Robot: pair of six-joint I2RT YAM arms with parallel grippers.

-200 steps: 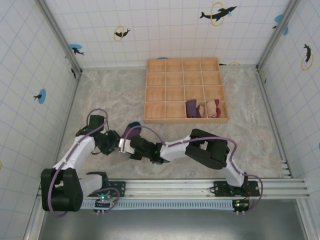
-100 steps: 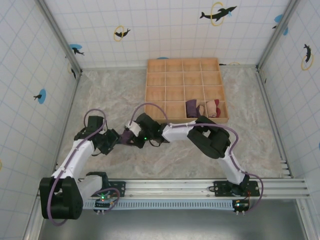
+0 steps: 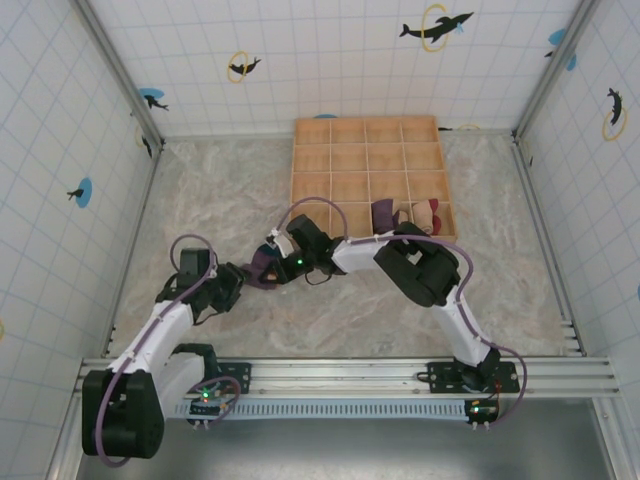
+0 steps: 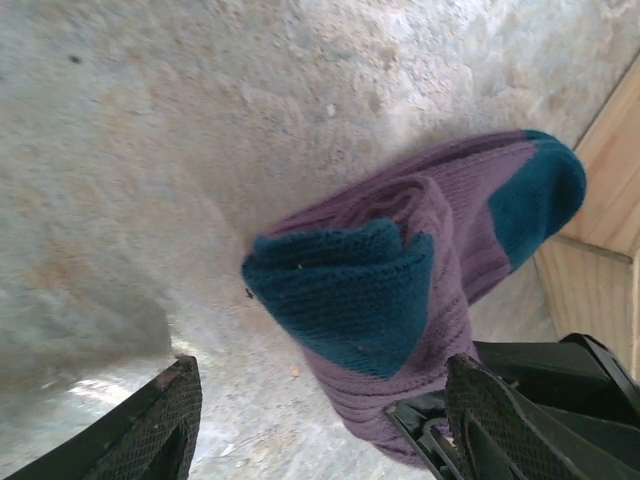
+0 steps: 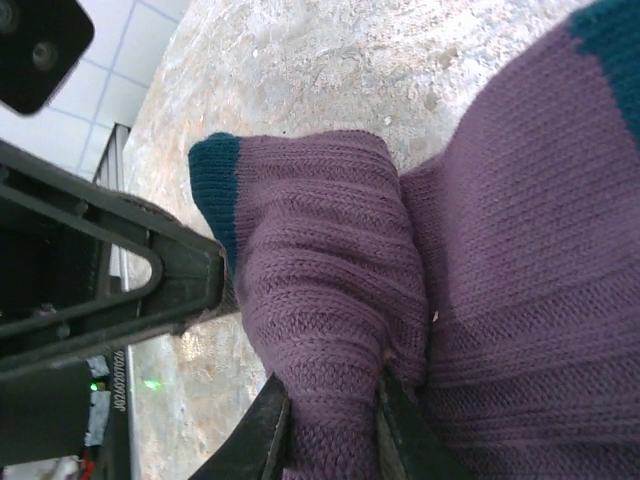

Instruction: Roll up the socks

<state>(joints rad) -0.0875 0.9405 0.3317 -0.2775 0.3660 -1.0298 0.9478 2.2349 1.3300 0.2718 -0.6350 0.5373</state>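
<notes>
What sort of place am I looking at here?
Likely a robot test cell, not a home: a left arm and right arm bolted to a metal rail, grid-printed walls with dolphin stickers around the tabletop, and a wooden compartment tray.

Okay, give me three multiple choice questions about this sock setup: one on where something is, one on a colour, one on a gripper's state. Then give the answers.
1. Where in the wooden tray do the rolled socks lie?
A. far left corner
B. nearest row, right two compartments
C. centre

2. What colour are the patches on the purple sock outside the tray?
A. teal
B. yellow
C. white

3. How is the right gripper?
A. open over the tray
B. open, flat on the table
C. shut on the purple sock

Answers: B, the top view shows them side by side in the near right compartments. A, both wrist views show teal knit. C, its fingers pinch a purple fold in the right wrist view.
</notes>
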